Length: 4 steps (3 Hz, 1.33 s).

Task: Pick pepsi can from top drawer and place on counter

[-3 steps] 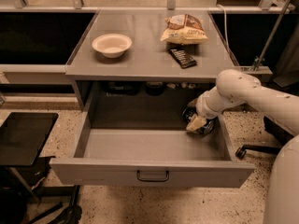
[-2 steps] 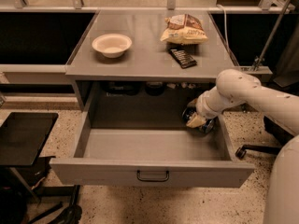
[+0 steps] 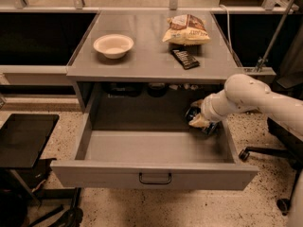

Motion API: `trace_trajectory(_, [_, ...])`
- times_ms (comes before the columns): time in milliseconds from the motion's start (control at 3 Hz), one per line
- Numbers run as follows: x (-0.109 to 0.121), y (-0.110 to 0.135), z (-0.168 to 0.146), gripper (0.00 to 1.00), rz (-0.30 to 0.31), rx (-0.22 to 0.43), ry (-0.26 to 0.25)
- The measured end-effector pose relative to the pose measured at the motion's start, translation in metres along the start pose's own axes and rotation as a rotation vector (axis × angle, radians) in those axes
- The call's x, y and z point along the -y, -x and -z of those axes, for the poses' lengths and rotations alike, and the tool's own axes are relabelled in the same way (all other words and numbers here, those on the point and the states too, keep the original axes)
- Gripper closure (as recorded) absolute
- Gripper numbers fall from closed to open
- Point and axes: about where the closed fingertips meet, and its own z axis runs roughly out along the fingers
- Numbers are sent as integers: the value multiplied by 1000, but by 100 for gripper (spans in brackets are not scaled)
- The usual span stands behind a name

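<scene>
the pepsi can sits by the right wall of the top drawer, about midway along it, a dark blue shape partly hidden behind my gripper. from here the gripper is right against the can, down inside the drawer near its right wall. i cannot tell whether it is clamped on the can or merely resting beside it. the white arm comes in from the right side and bends down over the drawer's right edge.

the drawer is pulled fully out toward the camera, and its dark handle sits at the middle of the front panel. the rest of the drawer floor that i can see is bare grey metal, apart from some dark and pale items at the back.

above it, the counter carries three things. a pale bowl stands on the left, a crumpled chip bag lies at the back right, and a dark rectangular bar lies just in front of the bag.

off to the left, lower than the counter, stands a black side table. on the right, part of an office chair base with castors rests on the speckled floor.
</scene>
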Motion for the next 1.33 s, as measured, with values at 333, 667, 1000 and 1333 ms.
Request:
trace_trajectory(333, [-8, 3, 31, 100, -20, 56, -111])
trace_trajectory(667, [-8, 5, 30, 100, -20, 56, -111])
trace_trajectory(1000, [-18, 0, 49, 100, -11, 86, -175])
trace_trajectory(1333, [-22, 12, 84, 100, 4, 192, -330])
